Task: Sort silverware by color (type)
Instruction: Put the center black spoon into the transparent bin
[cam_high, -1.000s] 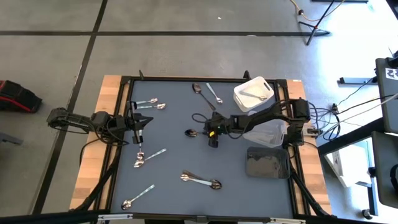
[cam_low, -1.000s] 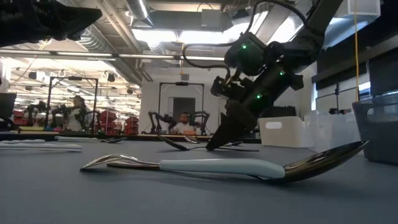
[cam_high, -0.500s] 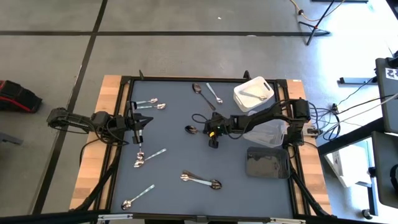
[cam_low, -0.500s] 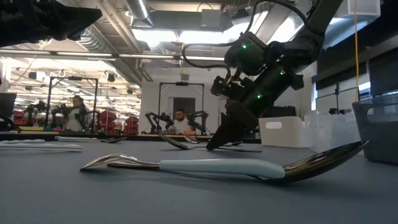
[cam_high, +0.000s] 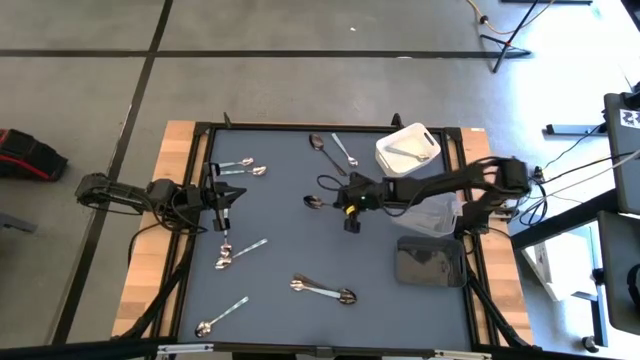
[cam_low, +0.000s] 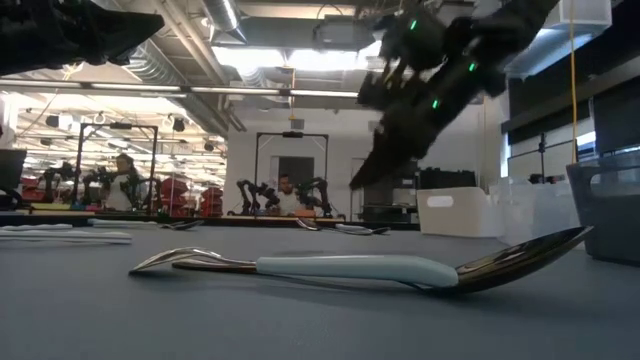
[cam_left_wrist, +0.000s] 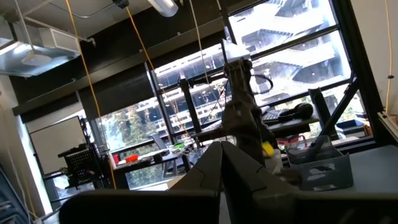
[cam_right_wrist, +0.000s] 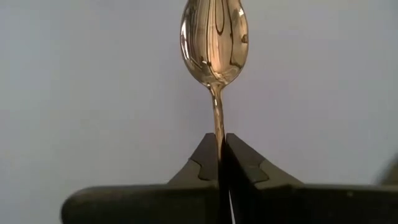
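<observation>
Starting left of the white bin, we find the left gripper at the mat's left edge, fingers pressed together on nothing, with silver spoons lying beside it. Nearer the bin, the right gripper is raised off the mat, pinching the handle of a spoon, bowl pointing away from the bin. One spoon lies inside the bin.

No readable text, labels, brands or numbers anywhere; nothing legible on table, bins or arms.
</observation>
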